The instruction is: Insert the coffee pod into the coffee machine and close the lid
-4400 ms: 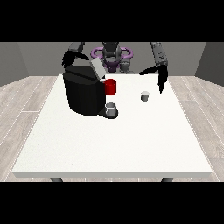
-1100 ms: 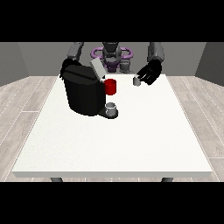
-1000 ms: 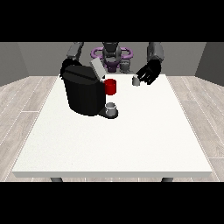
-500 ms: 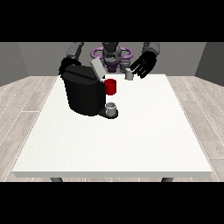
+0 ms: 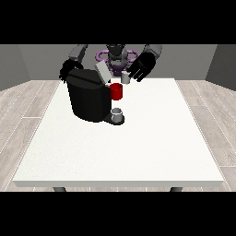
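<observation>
A large white table (image 5: 138,143) fills the middle of the frame; on its upper left part stands a black coffee machine (image 5: 88,96), a bulky dark block with a red part (image 5: 116,91) on the side that faces right, and a small grey cup (image 5: 117,114) on its low tray at the bottom right of the block; the lid (image 5: 102,72) of the machine is up, a pale grey flap that tilts from the top of the block toward the upper left.

The coffee pod (image 5: 125,78), a small pale grey cylinder, is above the table in the upper middle of the frame, just to the right of the raised lid and above the red part; it is not in the machine; it sits at the fingertips of the hand at the view's right (image 5: 142,67), which is black, with its fingers spread and bent toward the pod; the fingers seem to pinch the pod at its right edge, though the contact itself is too small to see plainly.

The hand at the view's left (image 5: 67,71) shows at the upper left corner of the machine, close against its back top edge; whether its fingers are open or curled I cannot tell.

The robot's body (image 5: 116,53) is at the top centre, behind the table.
</observation>
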